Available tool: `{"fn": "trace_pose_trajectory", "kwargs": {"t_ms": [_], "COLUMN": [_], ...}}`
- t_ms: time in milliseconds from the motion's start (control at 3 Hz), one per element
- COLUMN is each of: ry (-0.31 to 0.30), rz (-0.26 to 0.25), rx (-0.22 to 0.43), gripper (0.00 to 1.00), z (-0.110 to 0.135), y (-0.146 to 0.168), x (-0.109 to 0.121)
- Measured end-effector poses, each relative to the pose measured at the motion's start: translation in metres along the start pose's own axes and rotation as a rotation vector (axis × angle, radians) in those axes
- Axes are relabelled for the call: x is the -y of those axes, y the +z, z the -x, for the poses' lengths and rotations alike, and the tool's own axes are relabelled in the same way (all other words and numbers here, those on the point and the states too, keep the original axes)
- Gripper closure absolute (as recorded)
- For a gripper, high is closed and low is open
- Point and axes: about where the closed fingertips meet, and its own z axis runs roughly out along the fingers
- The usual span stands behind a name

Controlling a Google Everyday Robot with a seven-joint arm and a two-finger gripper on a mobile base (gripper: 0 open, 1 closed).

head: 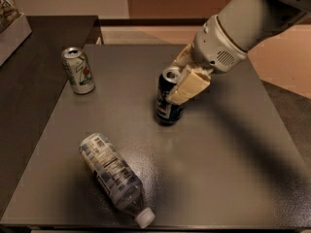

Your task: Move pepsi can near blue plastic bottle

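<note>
Currently claw grasping pepsi can near top; blue plastic bottle apart

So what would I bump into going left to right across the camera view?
First the white and green can, then the blue plastic bottle lying on its side, then the pepsi can, then the gripper, its jaws closed around that can.

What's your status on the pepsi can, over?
Gripper at centre, jaws shut on pepsi can. Blue plastic bottle lying near-left, apart from it. White-green can back-left, off the path.
</note>
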Motion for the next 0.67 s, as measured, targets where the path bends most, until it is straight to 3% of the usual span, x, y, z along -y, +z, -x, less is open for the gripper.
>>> {"fn": "trace_pose_trajectory", "kwargs": {"t_ms": [667], "ry": [-0.091], "rz": [0.086], "rx": [-0.014], "gripper": [1.00], "z": [0.007], "y": [0.005], "x": [-0.039]}}
